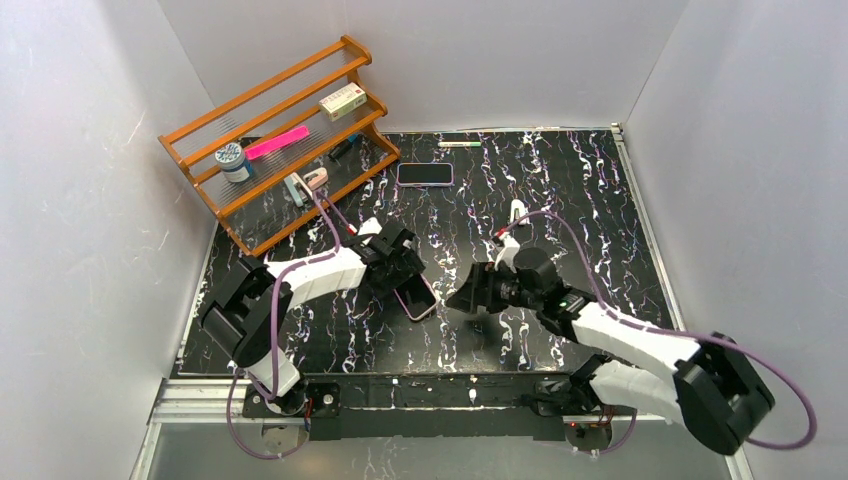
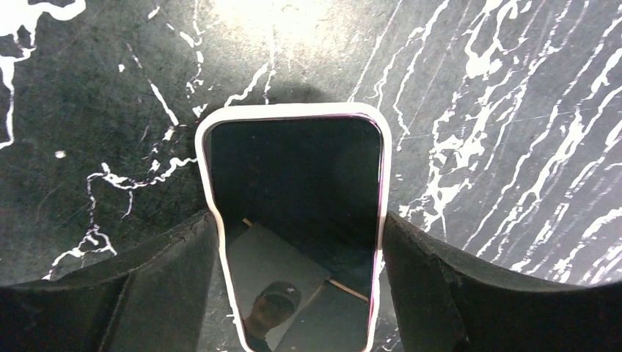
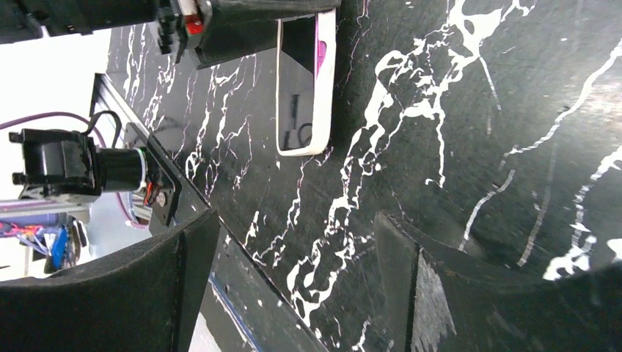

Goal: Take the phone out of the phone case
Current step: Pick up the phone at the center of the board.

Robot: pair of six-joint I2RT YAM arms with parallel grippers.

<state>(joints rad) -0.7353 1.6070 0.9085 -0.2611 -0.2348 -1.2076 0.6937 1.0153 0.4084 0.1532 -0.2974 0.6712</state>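
The phone [image 2: 293, 176] has a dark glossy screen and sits in a white case with a pink edge [image 2: 207, 183]. It lies on the black marbled table near the middle [image 1: 417, 298]. My left gripper [image 2: 301, 242] is shut on the case, one finger against each long side [image 1: 403, 272]. My right gripper [image 1: 470, 295] is open and empty, low over the table just right of the phone. In the right wrist view the cased phone [image 3: 301, 95] lies ahead of the open right gripper [image 3: 293, 249], with the left gripper's fingers [image 3: 249, 26] over its far end.
A wooden rack [image 1: 280, 130] with small items stands at the back left. A second dark phone [image 1: 425, 174] lies flat at the back middle, and a green pen [image 1: 459, 144] lies by the back wall. A small white object [image 1: 517, 210] lies right of centre. The table's front rail [image 3: 158, 194] is close to the right gripper.
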